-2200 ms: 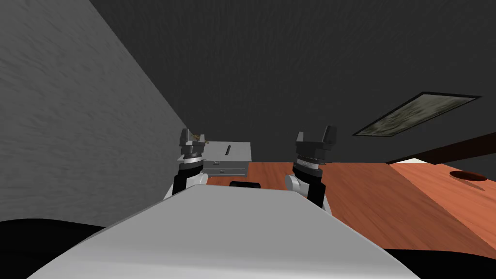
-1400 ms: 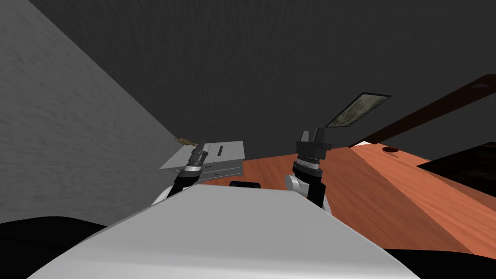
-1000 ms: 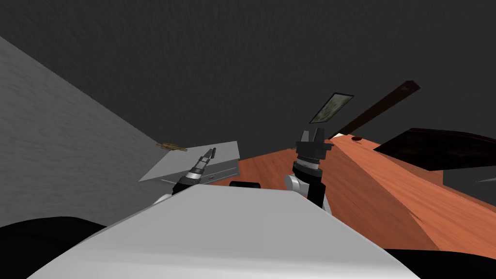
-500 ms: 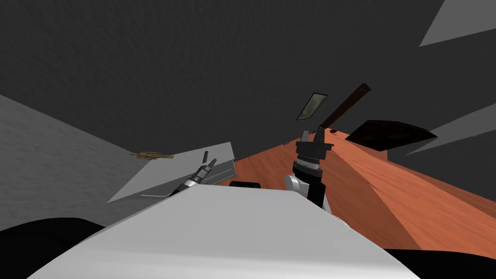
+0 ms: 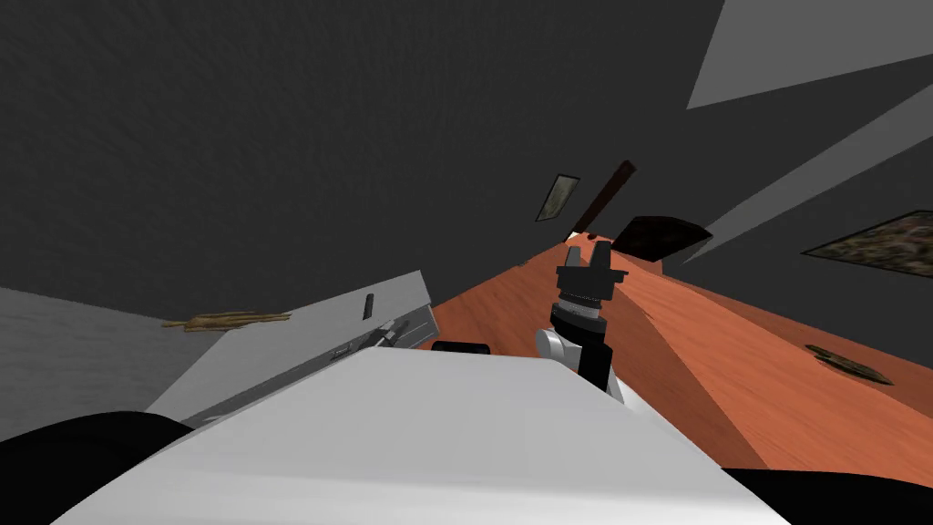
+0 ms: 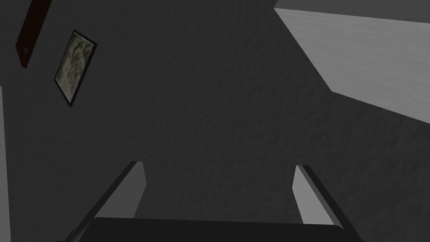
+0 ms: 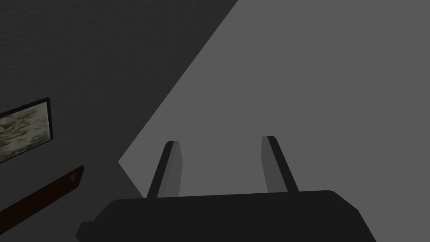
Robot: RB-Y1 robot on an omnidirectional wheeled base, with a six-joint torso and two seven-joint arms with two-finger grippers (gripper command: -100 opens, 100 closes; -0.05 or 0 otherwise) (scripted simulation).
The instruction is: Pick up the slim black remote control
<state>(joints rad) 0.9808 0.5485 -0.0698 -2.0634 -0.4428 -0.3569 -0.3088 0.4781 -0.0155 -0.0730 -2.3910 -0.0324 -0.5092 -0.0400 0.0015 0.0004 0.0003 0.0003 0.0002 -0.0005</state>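
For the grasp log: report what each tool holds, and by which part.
Nothing is held. The left tool and right tool both stand open and empty; the black remote lies untouched on the grey cabinet.

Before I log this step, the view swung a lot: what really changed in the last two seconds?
I turned, so the whole view swung. My left gripper dropped low by the grey cabinet, open. The black remote stayed on top; the right gripper stayed raised, open.

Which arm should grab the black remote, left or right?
Left, probably. The remote lies on the grey cabinet on the robot's left, and the open left end effector is near it. The right end effector is raised over the floor, farther off.
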